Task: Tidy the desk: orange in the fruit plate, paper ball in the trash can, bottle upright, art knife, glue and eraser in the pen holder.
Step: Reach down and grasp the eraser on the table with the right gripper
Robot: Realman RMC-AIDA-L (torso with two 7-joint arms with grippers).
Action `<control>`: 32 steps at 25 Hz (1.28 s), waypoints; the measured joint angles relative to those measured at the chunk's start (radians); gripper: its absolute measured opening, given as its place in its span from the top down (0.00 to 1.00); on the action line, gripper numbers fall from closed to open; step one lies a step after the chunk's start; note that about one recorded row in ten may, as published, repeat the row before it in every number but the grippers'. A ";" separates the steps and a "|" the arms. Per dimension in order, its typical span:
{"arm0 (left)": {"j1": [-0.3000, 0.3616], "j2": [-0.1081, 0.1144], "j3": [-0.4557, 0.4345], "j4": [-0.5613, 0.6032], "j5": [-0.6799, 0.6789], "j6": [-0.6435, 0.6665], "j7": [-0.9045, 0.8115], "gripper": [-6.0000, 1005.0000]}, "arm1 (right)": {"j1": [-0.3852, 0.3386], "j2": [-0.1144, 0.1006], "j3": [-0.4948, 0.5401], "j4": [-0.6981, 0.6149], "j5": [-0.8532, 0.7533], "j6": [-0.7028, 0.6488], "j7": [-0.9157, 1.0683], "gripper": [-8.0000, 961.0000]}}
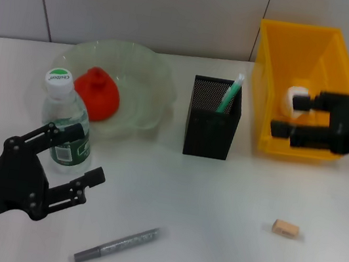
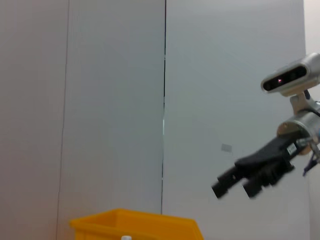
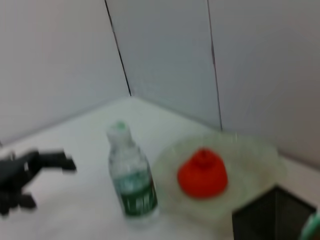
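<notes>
My left gripper (image 1: 91,152) is open and empty, just in front of the upright water bottle (image 1: 63,120). The orange (image 1: 97,94) lies in the clear fruit plate (image 1: 144,76). My right gripper (image 1: 289,114) is open over the yellow trash bin (image 1: 306,55), with the white paper ball (image 1: 294,98) by its upper fingertip inside the bin. The black mesh pen holder (image 1: 212,120) holds a green-capped stick (image 1: 231,93). The grey art knife (image 1: 116,245) and the tan eraser (image 1: 286,228) lie on the desk. The right wrist view shows the bottle (image 3: 132,177), the orange (image 3: 202,172) and my left gripper (image 3: 35,167).
The white desk (image 1: 217,197) meets a grey panelled wall at the back. The bin stands at the back right, the pen holder in the middle, the plate at the back left. The left wrist view shows the bin's rim (image 2: 135,222) and my right gripper (image 2: 235,185).
</notes>
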 joint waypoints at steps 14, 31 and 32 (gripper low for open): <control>-0.013 0.024 0.007 0.011 0.009 -0.035 -0.104 0.22 | 0.149 0.013 -0.075 0.011 -0.447 -0.075 0.163 0.20; -0.012 0.015 0.011 0.011 0.038 -0.060 -0.098 0.22 | 0.371 0.010 -0.269 -0.033 -0.747 -0.206 0.348 0.20; -0.012 0.015 0.011 0.011 0.038 -0.060 -0.098 0.22 | 0.379 0.010 -0.269 -0.048 -0.756 -0.207 0.350 0.20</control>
